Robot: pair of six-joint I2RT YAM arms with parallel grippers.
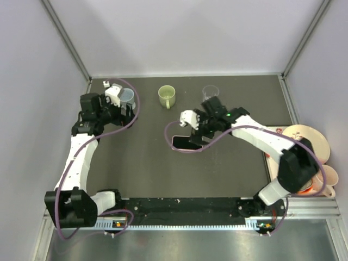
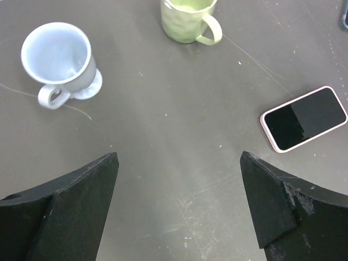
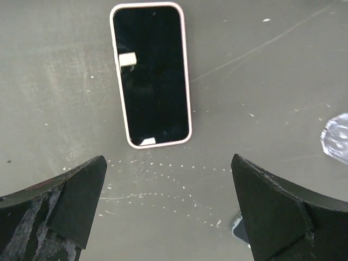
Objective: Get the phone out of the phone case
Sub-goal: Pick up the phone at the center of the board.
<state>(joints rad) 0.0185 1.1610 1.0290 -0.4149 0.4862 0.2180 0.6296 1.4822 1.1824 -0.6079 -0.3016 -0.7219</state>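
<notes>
**Operator:** Describe the work surface.

**Technician:** A dark grey table (image 1: 147, 168), scuffed and speckled with white marks. Pale walls (image 1: 190, 32) enclose it on three sides.

**Operator:** Where is the phone?

**Technician:** The phone (image 3: 151, 73) lies flat, screen up, near the middle of the table and slightly right of centre. It is seated in the pink phone case (image 3: 160, 144). The case rim shows around all four edges of the screen.

**Operator:** State of the right gripper?

**Technician:** The right gripper (image 3: 168, 163) hangs above the table, just short of the phone's nearest short edge. Its jaws are spread wide and hold nothing. Neither finger touches the case. In the top view, the gripper body covers part of the phone.

**Operator:** And the left gripper?

**Technician:** The left gripper (image 2: 179, 157) is at the far left of the table, well apart from the phone. Its jaws are equally wide and empty.

**Operator:** Surrounding items?

**Technician:** A blue-grey mug (image 2: 60, 57) stands just beside the left gripper. A green mug (image 2: 187, 19) stands near the far edge, about centre. A clear cup (image 1: 210, 91) stands behind the right gripper. A cream plate (image 1: 304, 138) rests at the right edge.
</notes>
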